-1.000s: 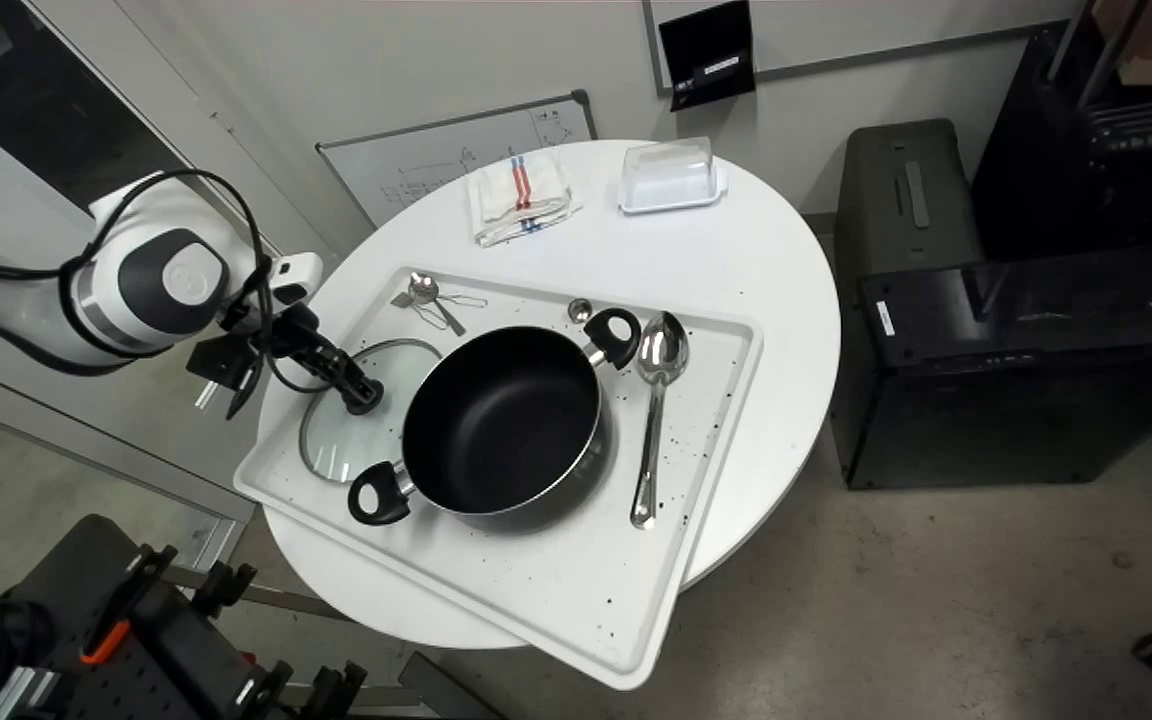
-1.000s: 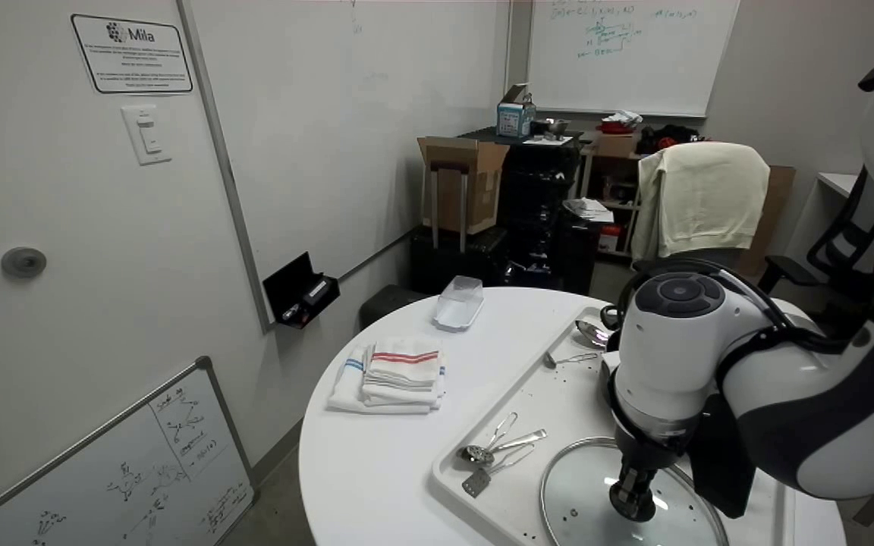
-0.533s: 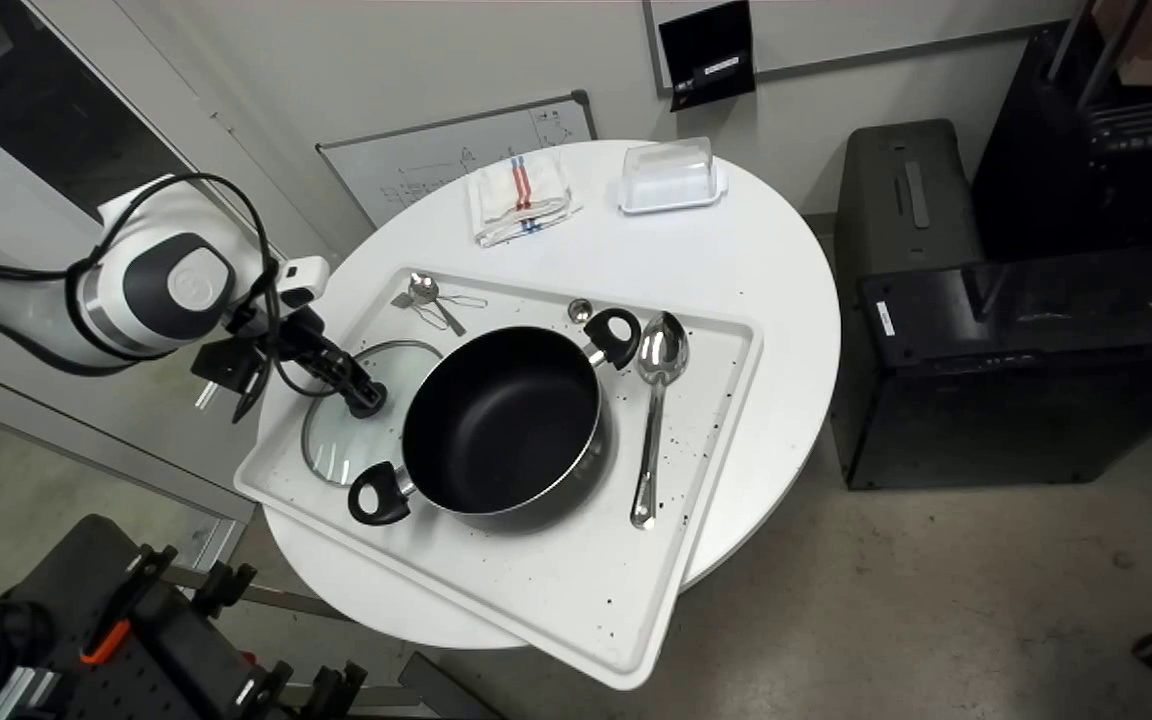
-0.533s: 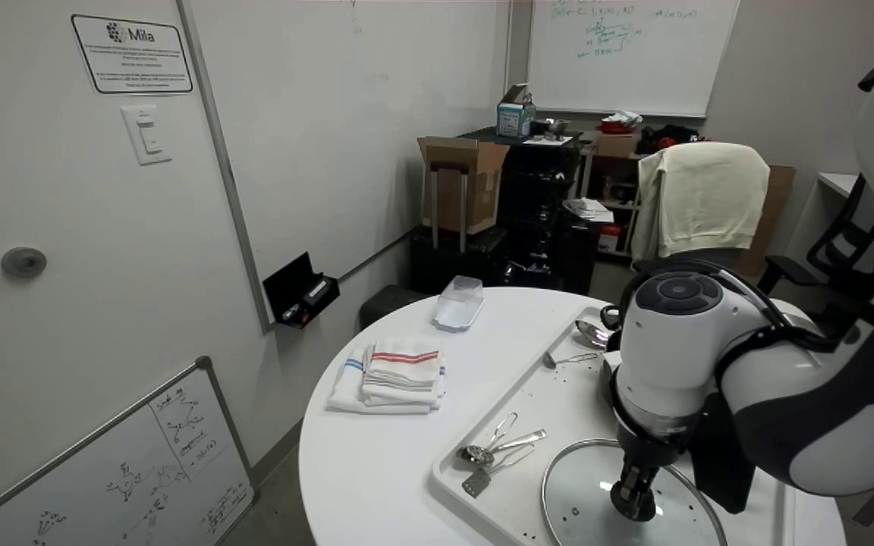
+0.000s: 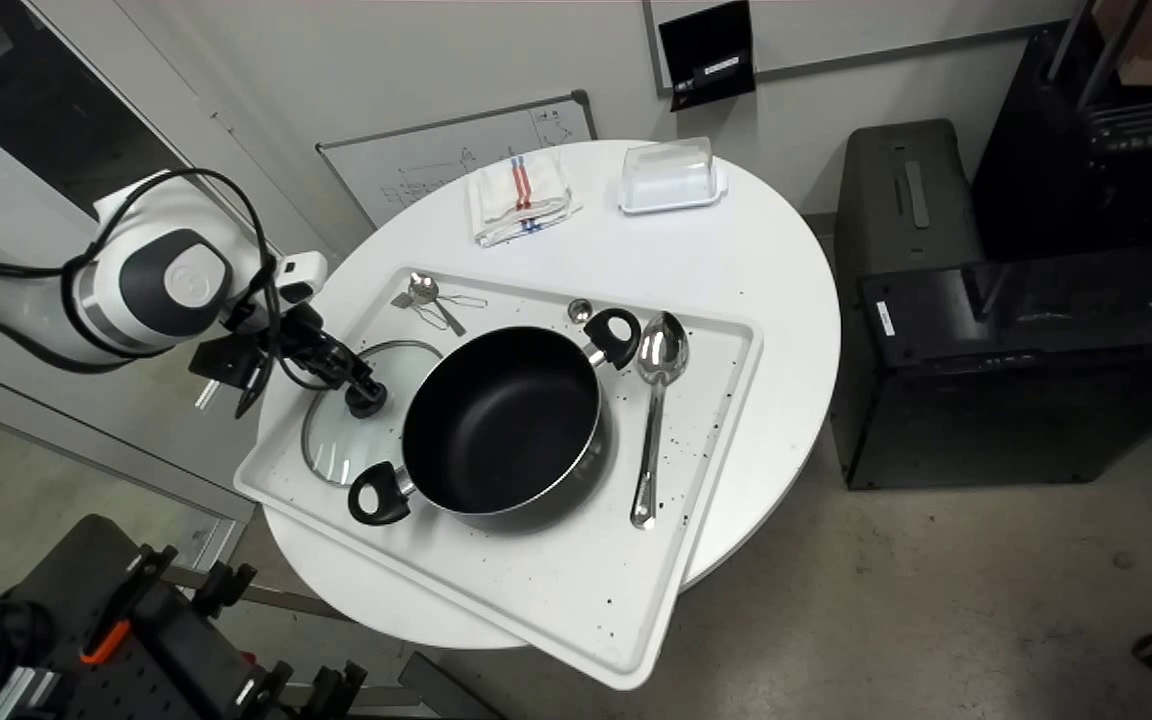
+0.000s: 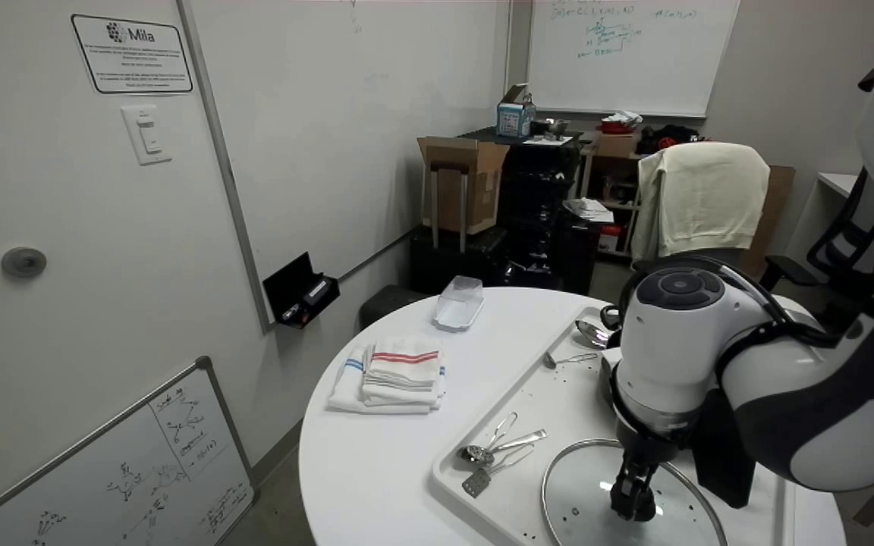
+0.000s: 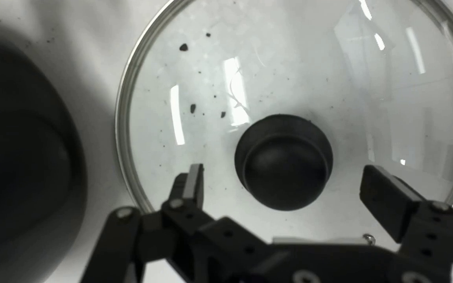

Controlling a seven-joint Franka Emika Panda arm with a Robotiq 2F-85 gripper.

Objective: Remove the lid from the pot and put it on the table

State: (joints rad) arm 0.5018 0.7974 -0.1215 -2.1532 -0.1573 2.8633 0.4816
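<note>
The round glass lid (image 5: 398,420) with its metal rim lies flat on the white tray, beside the black pot (image 5: 501,420), which is uncovered with its dark inside showing. In the wrist view the lid's black knob (image 7: 285,169) sits between the spread fingers of my gripper (image 7: 281,173), with a gap on either side. My gripper is open and low over the lid's centre in both exterior views. The white round table (image 5: 766,270) carries the tray. The wrist view shows only part of the pot (image 7: 26,157), at the left.
The tray (image 5: 536,590) also holds a large metal spoon (image 5: 651,430), a small measuring spoon (image 5: 580,310) and several little utensils (image 6: 494,455). Folded towels (image 5: 521,198) and a clear butter dish (image 5: 671,178) stand at the table's back.
The gripper's fingers have spread and let go of the lid's knob. The lid shifted very slightly at first, then stayed put. Pot and tray have not moved.
</note>
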